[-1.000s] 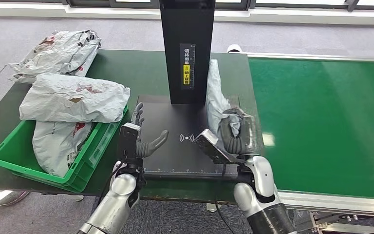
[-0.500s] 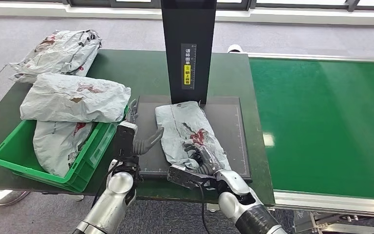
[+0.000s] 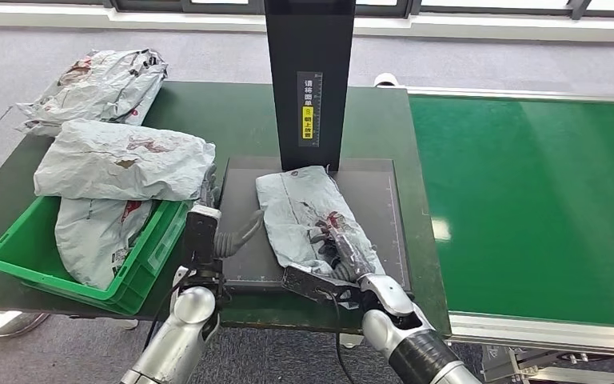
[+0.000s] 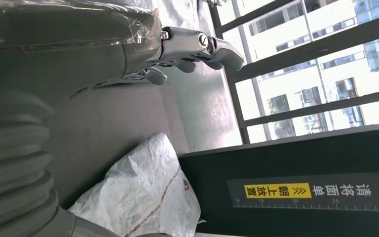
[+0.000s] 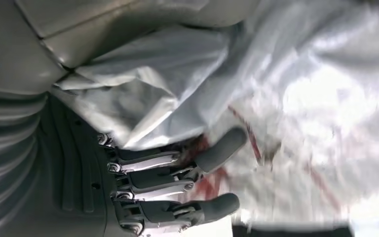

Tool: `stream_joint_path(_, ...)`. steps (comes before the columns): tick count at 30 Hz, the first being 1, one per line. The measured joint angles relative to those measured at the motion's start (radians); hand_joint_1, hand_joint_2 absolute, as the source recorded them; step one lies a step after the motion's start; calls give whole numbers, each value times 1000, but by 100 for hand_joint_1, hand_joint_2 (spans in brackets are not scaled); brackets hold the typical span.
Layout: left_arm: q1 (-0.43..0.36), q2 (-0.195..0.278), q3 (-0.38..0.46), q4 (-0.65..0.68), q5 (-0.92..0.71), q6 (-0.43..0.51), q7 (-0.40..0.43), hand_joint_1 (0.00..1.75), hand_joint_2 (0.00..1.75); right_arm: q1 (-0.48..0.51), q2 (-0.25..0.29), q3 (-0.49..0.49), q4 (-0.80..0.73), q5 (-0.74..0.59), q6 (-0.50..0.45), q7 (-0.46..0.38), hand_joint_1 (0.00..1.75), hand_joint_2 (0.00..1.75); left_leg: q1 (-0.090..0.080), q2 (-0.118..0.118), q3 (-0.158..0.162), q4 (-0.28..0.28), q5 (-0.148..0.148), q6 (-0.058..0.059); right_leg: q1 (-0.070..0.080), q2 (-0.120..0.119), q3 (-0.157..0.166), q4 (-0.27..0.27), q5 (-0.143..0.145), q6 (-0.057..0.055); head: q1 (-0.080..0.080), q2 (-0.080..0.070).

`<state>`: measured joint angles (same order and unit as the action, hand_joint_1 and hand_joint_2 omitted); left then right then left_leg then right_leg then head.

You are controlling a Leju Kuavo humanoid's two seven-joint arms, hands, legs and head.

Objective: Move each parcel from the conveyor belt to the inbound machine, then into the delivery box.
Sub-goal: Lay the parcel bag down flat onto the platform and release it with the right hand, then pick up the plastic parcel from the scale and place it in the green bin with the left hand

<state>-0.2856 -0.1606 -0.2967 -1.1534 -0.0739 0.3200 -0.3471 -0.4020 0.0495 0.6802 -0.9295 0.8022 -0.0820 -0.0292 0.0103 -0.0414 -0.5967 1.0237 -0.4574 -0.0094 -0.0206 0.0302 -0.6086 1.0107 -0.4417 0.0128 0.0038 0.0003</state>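
From the head view, a grey parcel (image 3: 308, 216) lies flat on the black plate (image 3: 376, 200) of the inbound machine, just in front of its tall black post (image 3: 310, 80); it lies there, I think, so the machine can read it. The right hand (image 3: 340, 260) rests on the near end of the parcel with its fingers (image 3: 348, 244) laid over the bag; I think they are letting go of it, having just laid it down. The left hand (image 3: 208, 232) waits just left of the plate with nothing in it and its fingers apart, maybe ready to help. To the left on the counter (image 3: 208, 112) sits a green box (image 3: 140, 264) with parcels inside, one parcel (image 3: 124, 160) lying across its top and another parcel (image 3: 96, 88) farther back; that must be the delivery box. The green belt (image 3: 528, 200) is on the right.

From the left wrist view, the left hand (image 4: 177, 47) has its fingers stretched out and holds nothing; the parcel (image 4: 143, 197) lies close by, next to the post (image 4: 301, 187) with its yellow label.

From the right wrist view, the right hand (image 5: 143, 182) has its dark fingers (image 5: 217, 148) pressed on the crinkly parcel (image 5: 301, 98); part of the bag is bunched up against the palm.
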Motion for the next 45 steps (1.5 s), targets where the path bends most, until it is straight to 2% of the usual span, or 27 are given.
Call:
stream_joint_path(3, 17, 1, 4, -18, -23, 10, -10, 0, 175, 17, 1, -7, -17, -27, -119, -50, 0, 175, 0, 0, 0, 0, 0, 0, 0, 0, 0, 0, 0, 0, 0, 0)
stream_joint_path(7, 27, 0, 4, -27, -58, 2, -15, 0, 175, 53, 12, -61, -76, -158, -275, -186, 0, 175, 0, 0, 0, 0, 0, 0, 0, 0, -1, 0, 0, 0, 0, 0)
stream_joint_path(11, 25, -5, -1, -7, -85, -27, -29, 0, 175, 78, 23, -126, -112, -339, -344, -320, 0, 175, 0, 1, 0, 0, 0, 0, 0, 1, -1, 0, 0, 0, 0, 0)
stream_joint_path(16, 18, -9, -26, 32, -111, -51, -49, 0, 175, 89, 35, -188, -135, -566, -311, -398, 0, 175, 0, 2, 0, 0, 0, 0, 0, 2, -2, 0, 0, 0, 0, 0)
stream_joint_path(21, 10, -9, -39, 57, -115, -56, -52, 0, 175, 92, 40, -219, -143, -619, -288, -406, 0, 175, 0, 3, 0, 0, 0, 0, 0, 2, -2, 0, 0, 0, 0, 0)
stream_joint_path(27, -12, -9, -65, 87, -139, -69, -50, 0, 175, 92, 44, -249, -143, -779, -236, -428, 0, 175, 0, 2, 0, 0, 0, 0, 0, 2, -2, 0, 0, 0, 0, 0)
stream_joint_path(31, -36, -7, -109, 137, -239, -114, 31, 0, 175, 89, 46, -274, -147, -835, -232, -434, 0, 175, 0, 2, 0, 0, 0, 0, 0, 2, -2, 0, 0, 0, 0, 0)
stream_joint_path(35, -65, -8, -177, 241, -396, -167, 110, 0, 175, 74, 48, -301, -148, -840, -231, -421, 0, 175, -1, 3, 0, 0, 0, 0, 0, 2, -2, 0, 0, 0, 0, 0)
stream_joint_path(36, -72, -10, -191, 270, -433, -173, 124, 7, 175, 72, 48, -307, -148, -837, -230, -419, 0, 175, -1, 3, 0, 0, 0, 0, 0, 2, -2, 0, 0, 0, 0, 0)
stream_joint_path(39, -95, -15, -225, 358, -533, -189, 159, 138, 175, 74, 48, -326, -153, -823, -225, -417, 0, 175, -1, 3, 0, 0, 0, 0, 0, 2, -2, 0, 0, 0, 0, 0)
stream_joint_path(40, -102, -17, -234, 383, -558, -200, 164, 175, 175, 76, 48, -333, -156, -818, -223, -417, 0, 175, -1, 2, 0, 0, 0, 0, 0, 2, -2, 0, 0, 0, 0, 0)
stream_joint_path(45, -144, -30, -250, 464, -626, -246, 166, 175, 175, 83, 52, -360, -165, -797, -211, -414, 0, 175, 0, 2, 0, 0, 0, 0, 0, 2, -1, 0, 0, 0, 0, 0)
